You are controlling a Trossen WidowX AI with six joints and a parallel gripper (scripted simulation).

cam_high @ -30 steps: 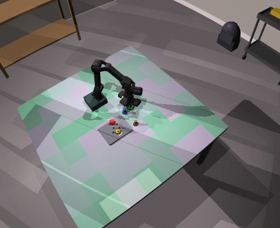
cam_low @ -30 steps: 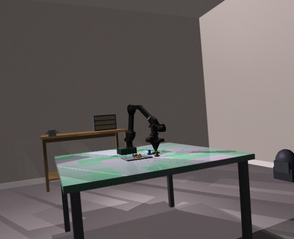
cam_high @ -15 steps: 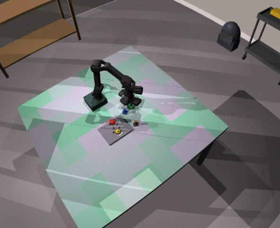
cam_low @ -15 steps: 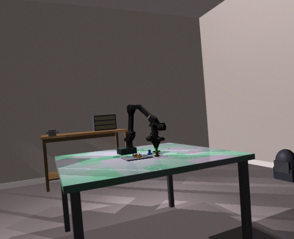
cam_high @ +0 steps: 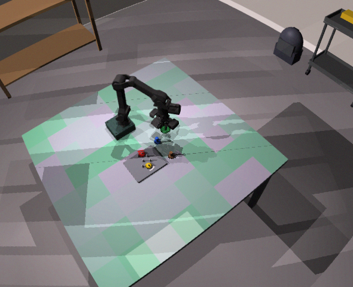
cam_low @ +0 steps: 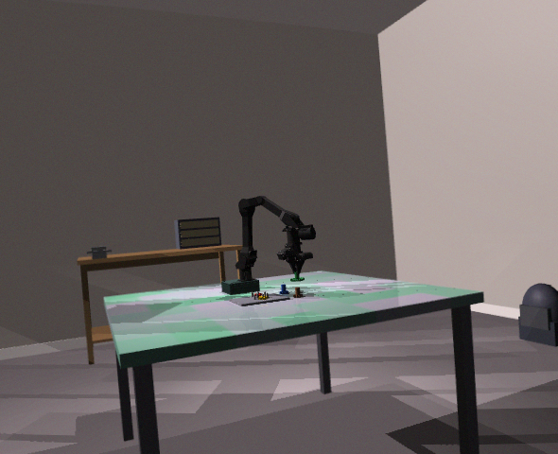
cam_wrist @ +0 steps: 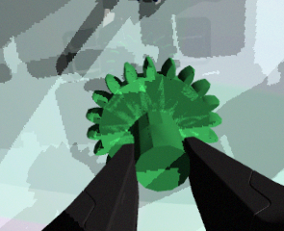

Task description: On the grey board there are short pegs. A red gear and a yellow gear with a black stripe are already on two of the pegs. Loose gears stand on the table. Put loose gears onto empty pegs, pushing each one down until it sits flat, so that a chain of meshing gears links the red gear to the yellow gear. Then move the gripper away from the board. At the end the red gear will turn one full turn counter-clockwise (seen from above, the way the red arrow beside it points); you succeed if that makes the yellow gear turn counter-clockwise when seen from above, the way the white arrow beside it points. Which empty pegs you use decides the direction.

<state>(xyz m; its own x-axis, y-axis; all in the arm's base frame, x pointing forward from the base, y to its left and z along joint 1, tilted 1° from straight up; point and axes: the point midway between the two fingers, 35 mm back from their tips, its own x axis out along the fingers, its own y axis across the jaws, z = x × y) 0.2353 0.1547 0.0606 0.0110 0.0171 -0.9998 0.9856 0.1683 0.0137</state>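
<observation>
My gripper is shut on the hub of the large green gear and holds it level above the table, behind the board. A blue gear stands between the green gear and the board. A brown gear stands just right of the board. The grey board bears the red gear near its back corner and the yellow gear nearer the front, with several short empty pegs around and between them.
The arm's dark base stands on the table, behind and left of the board. A wooden shelf, a trolley and a dark backpack-like object stand on the floor, away from the table.
</observation>
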